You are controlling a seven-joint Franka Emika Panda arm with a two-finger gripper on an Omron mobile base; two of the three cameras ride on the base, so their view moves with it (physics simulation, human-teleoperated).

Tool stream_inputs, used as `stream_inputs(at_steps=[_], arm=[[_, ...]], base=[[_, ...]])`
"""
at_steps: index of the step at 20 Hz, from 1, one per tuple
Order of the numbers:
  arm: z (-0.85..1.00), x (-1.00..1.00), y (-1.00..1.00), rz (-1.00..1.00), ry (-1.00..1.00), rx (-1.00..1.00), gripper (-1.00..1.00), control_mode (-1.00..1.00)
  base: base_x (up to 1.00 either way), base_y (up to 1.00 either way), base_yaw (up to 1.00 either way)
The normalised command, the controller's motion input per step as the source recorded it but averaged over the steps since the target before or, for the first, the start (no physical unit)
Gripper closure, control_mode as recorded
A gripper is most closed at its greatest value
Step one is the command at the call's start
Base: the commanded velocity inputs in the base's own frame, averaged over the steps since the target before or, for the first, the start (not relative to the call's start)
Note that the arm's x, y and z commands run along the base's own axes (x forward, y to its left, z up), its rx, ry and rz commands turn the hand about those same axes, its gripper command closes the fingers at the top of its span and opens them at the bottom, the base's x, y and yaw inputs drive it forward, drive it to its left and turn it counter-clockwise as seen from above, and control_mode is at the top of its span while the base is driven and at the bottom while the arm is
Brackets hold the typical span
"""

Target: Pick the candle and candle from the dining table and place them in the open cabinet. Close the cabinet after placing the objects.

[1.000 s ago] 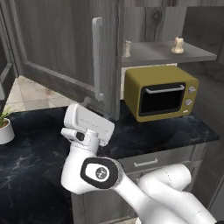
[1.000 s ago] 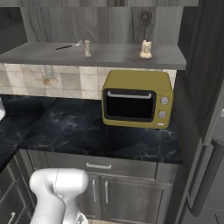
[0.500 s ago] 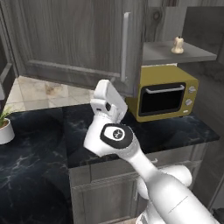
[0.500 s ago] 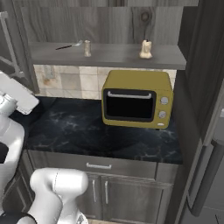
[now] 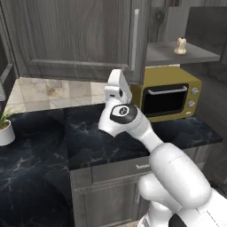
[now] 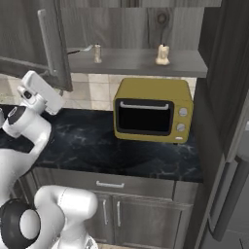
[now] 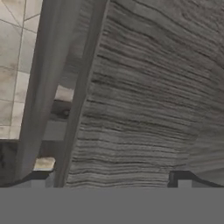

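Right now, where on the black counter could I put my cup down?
There is bare counter in front of the microwave, and a wide dark stretch between the plant pot and the arm. The shelf above has space between its two candles. It is tight by the cabinet door, where the open fingers sit.

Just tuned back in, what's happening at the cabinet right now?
Both candles are on the cabinet shelf above the yellow microwave: one candle to the right, the other candle further left. The cabinet door hangs open. The arm is raised in front of that door, with the gripper open, empty and facing its wood-grain panel close up. The door is not yet shut.
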Motion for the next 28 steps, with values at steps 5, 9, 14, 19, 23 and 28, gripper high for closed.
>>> stream_inputs(at_steps=[5, 9, 14, 19, 23, 28], arm=[[0.74, 0.47, -0.44, 0.03, 0.00, 0.12, -1.00, -1.00], [0.84, 0.42, -0.44, 0.03, 0.02, 0.12, -1.00, -1.00], [0.90, 0.33, -0.45, 0.04, 0.05, 0.13, -1.00, -1.00], [0.96, 0.20, -0.48, 0.06, 0.13, 0.17, -1.00, -1.00], [0.95, 0.23, -0.51, 0.07, 0.19, 0.19, -1.00, -1.00], [0.91, 0.41, -0.58, 0.08, 0.23, 0.20, -1.00, -1.00]], base=[[0.00, 0.00, 0.00], [0.00, 0.00, 0.00], [0.00, 0.00, 0.00], [0.00, 0.00, 0.00], [0.00, 0.00, 0.00], [0.00, 0.00, 0.00]])
